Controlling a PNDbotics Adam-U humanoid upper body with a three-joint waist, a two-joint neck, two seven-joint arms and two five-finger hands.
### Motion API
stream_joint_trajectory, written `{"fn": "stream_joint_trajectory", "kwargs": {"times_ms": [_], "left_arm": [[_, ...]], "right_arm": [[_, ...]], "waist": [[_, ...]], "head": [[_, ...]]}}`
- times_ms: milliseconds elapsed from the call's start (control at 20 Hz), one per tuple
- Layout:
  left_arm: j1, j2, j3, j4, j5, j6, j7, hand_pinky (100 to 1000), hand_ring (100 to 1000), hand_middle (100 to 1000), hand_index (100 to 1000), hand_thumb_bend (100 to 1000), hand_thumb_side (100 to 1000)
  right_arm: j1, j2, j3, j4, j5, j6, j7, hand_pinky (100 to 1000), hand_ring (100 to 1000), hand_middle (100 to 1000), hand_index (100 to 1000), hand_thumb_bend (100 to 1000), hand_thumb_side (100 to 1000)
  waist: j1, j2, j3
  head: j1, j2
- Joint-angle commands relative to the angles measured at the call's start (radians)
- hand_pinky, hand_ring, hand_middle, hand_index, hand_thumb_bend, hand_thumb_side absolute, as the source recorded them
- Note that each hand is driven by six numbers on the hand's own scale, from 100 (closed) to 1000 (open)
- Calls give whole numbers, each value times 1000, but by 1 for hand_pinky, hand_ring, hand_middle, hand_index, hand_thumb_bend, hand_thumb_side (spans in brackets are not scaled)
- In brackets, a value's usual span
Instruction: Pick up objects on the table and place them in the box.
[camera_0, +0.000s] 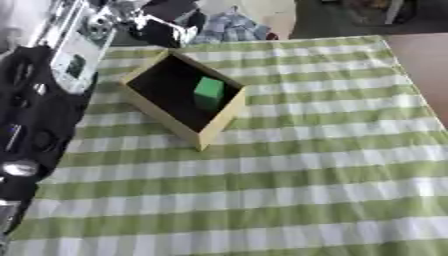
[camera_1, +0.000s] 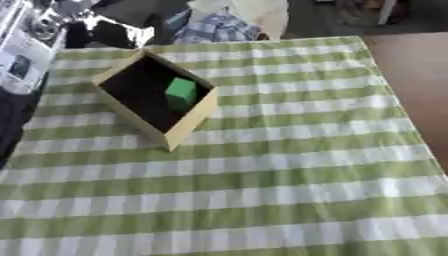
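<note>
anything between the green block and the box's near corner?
No. In the left eye view only the box's dark floor lies between the green block and the near corner of the box. Only the left hand shows.

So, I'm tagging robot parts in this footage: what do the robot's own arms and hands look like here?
Little of them shows. What seems to be the left arm runs down the left edge of the left eye view: a bulky black shell with a shiny rounded silver joint lower down. I can make out no cables or markings. The left hand, silver and black, shows just beyond the box; the right hand and arm don't show.
</note>
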Motion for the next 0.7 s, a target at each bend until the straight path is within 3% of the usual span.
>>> {"fn": "stream_joint_trajectory", "kwargs": {"times_ms": [50,450,700], "left_arm": [[26,88,33,-179,96,50,46,652,724,695,806,100,336],[244,178,119,-539,353,220,391,644,720,702,828,100,460],[347,167,143,-560,485,182,596,645,725,710,843,100,593]], "right_arm": [[-9,-39,-6,-15,10,-1,-7,571,789,720,891,100,1000],[-11,-56,-9,-15,20,-8,-25,580,791,725,890,100,1000],[-12,-57,-9,-15,24,-10,-31,584,792,727,889,100,1000]], "waist": [[-1,-26,4],[-5,-29,11],[-11,-31,16]], "head": [[-8,11],[-21,14],[-27,16]]}}
